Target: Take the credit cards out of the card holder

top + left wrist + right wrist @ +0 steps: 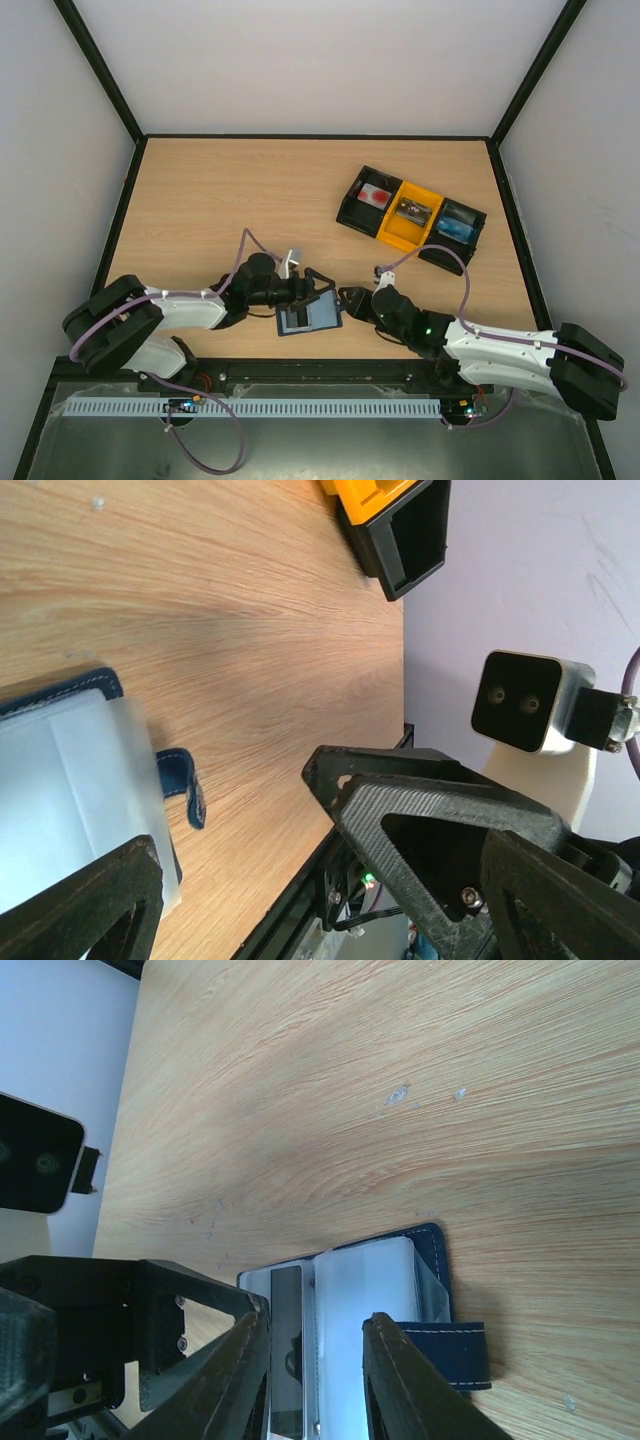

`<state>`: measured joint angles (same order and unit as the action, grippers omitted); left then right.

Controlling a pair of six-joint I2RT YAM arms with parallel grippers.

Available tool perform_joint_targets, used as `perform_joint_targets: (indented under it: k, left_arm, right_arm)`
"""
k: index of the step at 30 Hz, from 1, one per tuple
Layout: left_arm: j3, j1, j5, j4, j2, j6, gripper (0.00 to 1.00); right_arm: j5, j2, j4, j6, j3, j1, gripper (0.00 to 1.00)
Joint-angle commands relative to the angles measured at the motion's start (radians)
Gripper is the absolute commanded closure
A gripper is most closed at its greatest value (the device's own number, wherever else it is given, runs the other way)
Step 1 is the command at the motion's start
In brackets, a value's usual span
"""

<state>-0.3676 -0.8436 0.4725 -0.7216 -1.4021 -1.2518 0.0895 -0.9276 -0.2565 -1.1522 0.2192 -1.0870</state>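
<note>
Light wooden table top [220, 200], seen from above, with two white-and-black robot arms, the left arm [180, 310] and the right arm [500, 350], reaching toward each other near its front edge. Toward the far right lies a black-and-yellow three-compartment plastic tray [350, 212]. A flat navy-blue folding card holder [310, 320] lies opened between the arm tips, pale blue-grey pockets upward. The left gripper [322, 300] stands spread wide and empty over it. The right gripper [318, 1320] straddles the pockets with jaws narrowly parted; whether they pinch anything cannot be told. The pinkish-white plastic credit card with a red round spot [375, 196] rests in the tray's left black bay, the black plastic credit card [412, 210] in its yellow middle bay. The holder's small navy closing tab [450, 1355] lies flat on the wood
</note>
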Motion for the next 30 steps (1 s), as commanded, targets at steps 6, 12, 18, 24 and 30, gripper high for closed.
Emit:
perform_joint_targets:
  k: [6,12,18,24,30]
  left_arm:
    - [-0.031,0.023,-0.076,0.217,0.117,0.124,0.18]
    - [0.037,0.087,-0.099,0.350,0.207,0.163,0.23]
    - [0.131,0.129,-0.146,0.465,0.350,0.175,0.48]
    - [0.202,0.136,-0.154,0.473,0.433,0.170,0.71]
    - [0.232,0.136,-0.155,0.472,0.434,0.177,0.81]
  right_arm:
    - [-0.011,0.005,0.019,0.015,-0.004,-0.007,0.73]
    - [-0.055,-0.050,-0.008,0.035,0.028,-0.007,0.73]
    - [-0.133,-0.166,-0.067,0.061,0.085,-0.008,0.74]
    - [-0.176,-0.288,-0.102,0.079,0.159,-0.024,0.75]
    - [-0.200,-0.407,-0.108,0.091,0.222,-0.045,0.75]
